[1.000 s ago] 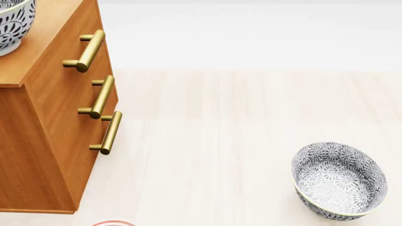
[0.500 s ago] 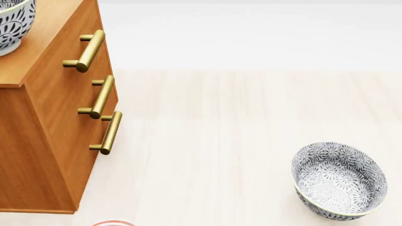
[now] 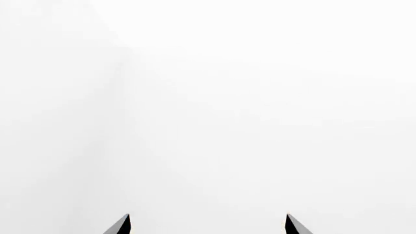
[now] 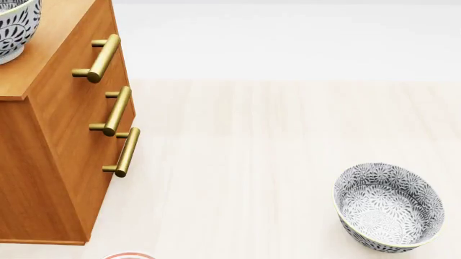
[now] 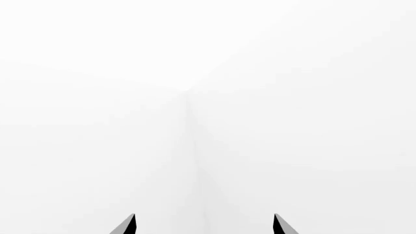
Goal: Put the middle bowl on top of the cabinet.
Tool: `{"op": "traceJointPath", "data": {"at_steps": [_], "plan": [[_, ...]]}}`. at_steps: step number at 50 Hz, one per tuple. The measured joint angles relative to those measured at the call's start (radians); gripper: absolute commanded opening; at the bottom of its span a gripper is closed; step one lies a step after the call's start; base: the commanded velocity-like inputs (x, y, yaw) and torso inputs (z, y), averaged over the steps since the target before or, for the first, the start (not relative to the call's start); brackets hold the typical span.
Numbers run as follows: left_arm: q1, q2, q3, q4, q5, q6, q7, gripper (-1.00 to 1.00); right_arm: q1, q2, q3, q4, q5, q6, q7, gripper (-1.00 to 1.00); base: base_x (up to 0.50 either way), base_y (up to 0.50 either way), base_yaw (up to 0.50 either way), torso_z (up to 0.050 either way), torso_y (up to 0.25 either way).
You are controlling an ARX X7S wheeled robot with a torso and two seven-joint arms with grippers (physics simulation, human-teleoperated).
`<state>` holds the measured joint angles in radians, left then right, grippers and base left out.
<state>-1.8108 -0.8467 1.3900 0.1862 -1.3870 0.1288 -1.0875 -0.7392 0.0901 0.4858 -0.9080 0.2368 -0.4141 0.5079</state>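
The orange-brown cabinet [image 4: 54, 162] fills the left of the head view, its three brass bar handles facing right. On its top, at the picture's upper left corner, stands a grey-floral bowl [image 4: 14, 27], cut off by the frame edge. I cannot tell whether this is the middle bowl. A bowl of the same look [image 4: 389, 208] sits on the pale floor at the lower right. Neither arm shows in the head view. In the wrist views, my left gripper [image 3: 208, 225] and right gripper [image 5: 204, 225] are open, tips wide apart, with nothing between them and only blank white ahead.
A sliver of a red-ringed white plate [image 4: 128, 255] shows at the bottom edge, near the cabinet's front corner. Pale wood floor runs back to a white wall.
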Motion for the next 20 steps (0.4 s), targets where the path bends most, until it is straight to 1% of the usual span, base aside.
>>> {"op": "traceJointPath", "data": {"at_steps": [8,20], "plan": [[0.032,-0.028,0.027,0.097,0.100,0.014,-0.013,1.00,0.001,0.000,0.001,0.001,0.000,0.001,-0.003,1.00,0.00,0.00,0.00,0.000,0.000],[0.082,-0.099,0.066,0.270,0.253,0.011,-0.106,1.00,-0.004,-0.006,0.013,0.005,0.009,-0.008,-0.015,1.00,0.00,0.00,0.00,0.000,0.000]]}}
